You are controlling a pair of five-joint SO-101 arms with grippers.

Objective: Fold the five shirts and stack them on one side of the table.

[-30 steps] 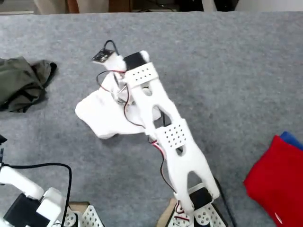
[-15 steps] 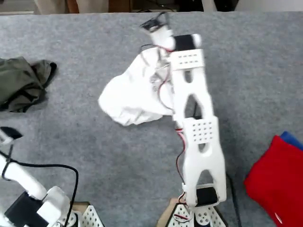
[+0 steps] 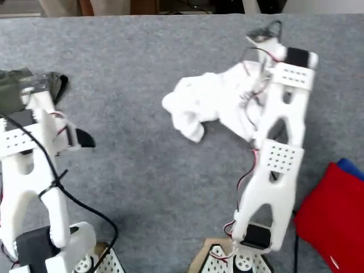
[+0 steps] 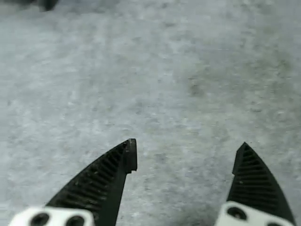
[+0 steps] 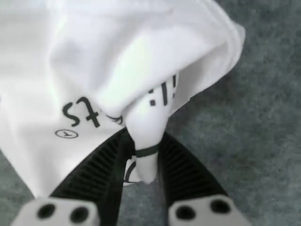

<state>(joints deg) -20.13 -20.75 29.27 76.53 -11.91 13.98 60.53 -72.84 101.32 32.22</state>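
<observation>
A crumpled white shirt lies bunched on the grey table at the centre right. My right gripper is shut on a fold of the white shirt, which has black print on it. In the high view the right arm stretches up from the front edge to the shirt. My left gripper is open over bare grey table with nothing between its fingers. The left arm stands at the left, near a crumpled olive shirt at the table's left edge. A folded red shirt lies on a blue one at the right edge.
Grey felt table covers the whole scene. Cables run along both arms. The arm bases sit at the front edge.
My right gripper has dragged the white shirt to the right across the table. The left arm has swung up from the front left corner toward the olive shirt.
</observation>
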